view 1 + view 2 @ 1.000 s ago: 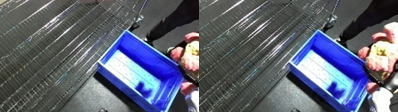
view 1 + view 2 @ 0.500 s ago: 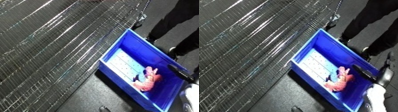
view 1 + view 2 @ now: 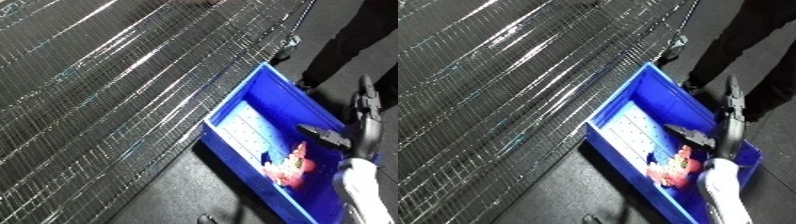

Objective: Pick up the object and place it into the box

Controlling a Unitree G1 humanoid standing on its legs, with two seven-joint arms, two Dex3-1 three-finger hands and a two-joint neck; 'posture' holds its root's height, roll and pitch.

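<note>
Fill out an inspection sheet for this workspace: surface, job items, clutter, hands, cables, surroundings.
Surface: dark floor; a large wire mesh panel fills the upper left.
Job's things: blue bin on the floor beside the mesh; pink object lies inside it near the lower end.
Clutter: nothing seen in the bin besides the pink object.
Hands: right hand is over the bin, fingers straight, holding nothing, apart from the pink object; left hand not in view.
Cables: nothing seen.
Surroundings: a person's dark trouser legs stand beyond the bin, touching nothing.
</note>
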